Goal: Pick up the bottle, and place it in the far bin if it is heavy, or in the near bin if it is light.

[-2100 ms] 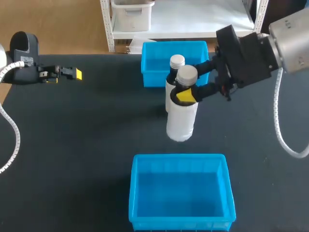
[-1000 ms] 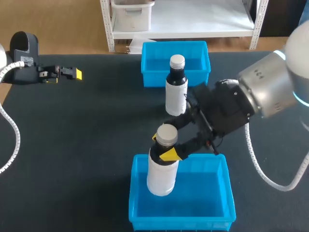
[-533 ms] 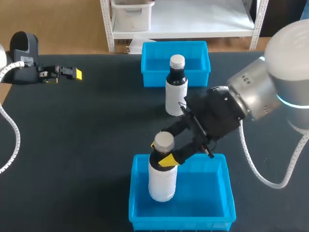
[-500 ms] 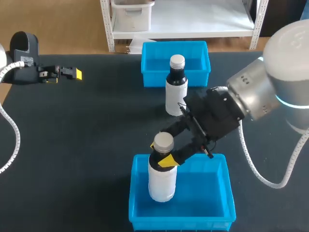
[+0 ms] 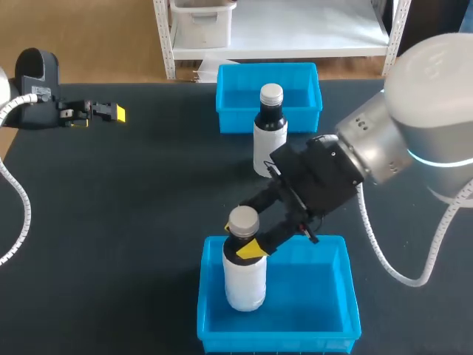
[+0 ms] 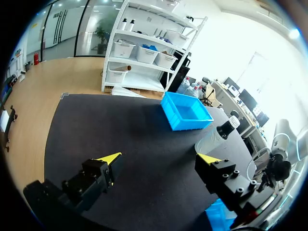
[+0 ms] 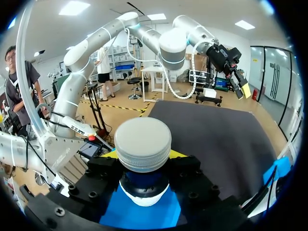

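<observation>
My right gripper is clamping a grey-capped white plastic bottle inside the glossy blue near bin. A dark bottle is standing at twelve o'clock, before the far bin. My left gripper is gaping at ten o'clock.

A black table fills most of the head view, its surface matte and dark. Past its far edge lies a light brown wooden floor, on which stands a white metal shelving unit with a white storage box on a low shelf. From the left wrist view, the shelving rises in several tiers with more boxes, a glazed wall stands behind it, and hard daylight washes out one side. Rectangular ceiling lights glow overhead.
</observation>
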`<state>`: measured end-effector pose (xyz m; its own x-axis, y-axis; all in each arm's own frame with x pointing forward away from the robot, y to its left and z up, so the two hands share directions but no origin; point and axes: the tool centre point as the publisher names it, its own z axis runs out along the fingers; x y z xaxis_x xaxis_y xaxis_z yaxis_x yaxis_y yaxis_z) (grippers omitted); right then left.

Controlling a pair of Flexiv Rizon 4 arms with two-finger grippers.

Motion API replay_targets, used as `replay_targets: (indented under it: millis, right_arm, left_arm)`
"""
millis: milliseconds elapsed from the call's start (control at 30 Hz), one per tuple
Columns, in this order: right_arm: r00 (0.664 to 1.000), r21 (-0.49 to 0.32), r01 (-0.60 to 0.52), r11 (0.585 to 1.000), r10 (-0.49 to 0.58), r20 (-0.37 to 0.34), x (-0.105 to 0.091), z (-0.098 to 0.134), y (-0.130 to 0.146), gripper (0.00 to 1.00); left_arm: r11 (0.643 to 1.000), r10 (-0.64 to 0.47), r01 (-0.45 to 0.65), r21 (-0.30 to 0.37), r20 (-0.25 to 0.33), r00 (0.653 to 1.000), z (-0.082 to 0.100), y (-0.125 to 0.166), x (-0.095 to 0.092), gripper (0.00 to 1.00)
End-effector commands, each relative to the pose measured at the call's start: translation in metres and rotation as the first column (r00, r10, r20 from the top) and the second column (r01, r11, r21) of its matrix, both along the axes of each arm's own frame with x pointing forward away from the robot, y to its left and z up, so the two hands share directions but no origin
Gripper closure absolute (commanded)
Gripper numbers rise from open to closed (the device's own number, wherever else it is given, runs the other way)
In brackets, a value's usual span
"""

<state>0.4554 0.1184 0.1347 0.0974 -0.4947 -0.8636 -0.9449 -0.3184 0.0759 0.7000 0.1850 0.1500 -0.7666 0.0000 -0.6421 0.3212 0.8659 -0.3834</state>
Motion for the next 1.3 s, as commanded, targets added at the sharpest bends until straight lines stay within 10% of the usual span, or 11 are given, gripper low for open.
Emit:
replay_targets:
  millis: [33, 333, 833, 1300]
  right_arm:
    - [1.000, -0.005, 0.001, 1.000, -0.001, -0.001, 0.001, -0.001, 0.001, 0.84]
    - [1.000, -0.017, 0.005, 1.000, -0.005, -0.004, 0.002, -0.002, 0.002, 0.00]
    - [0.997, -0.056, 0.073, 0.996, -0.074, -0.018, 0.024, -0.006, -0.028, 0.00]
    - [0.952, -0.156, 0.305, 0.939, -0.304, 0.030, 0.102, -0.003, -0.126, 0.00]
  left_arm:
    - [1.000, 0.000, 0.000, 0.000, 0.000, 1.000, 0.000, 0.000, 0.000, 0.00]
    - [1.000, 0.000, 0.000, 0.000, 0.000, 1.000, 0.000, 0.000, 0.000, 0.00]
    - [1.000, 0.000, 0.000, 0.000, 0.000, 1.000, 0.000, 0.000, 0.000, 0.00]
    - [1.000, 0.000, 0.000, 0.000, 0.000, 1.000, 0.000, 0.000, 0.000, 0.00]
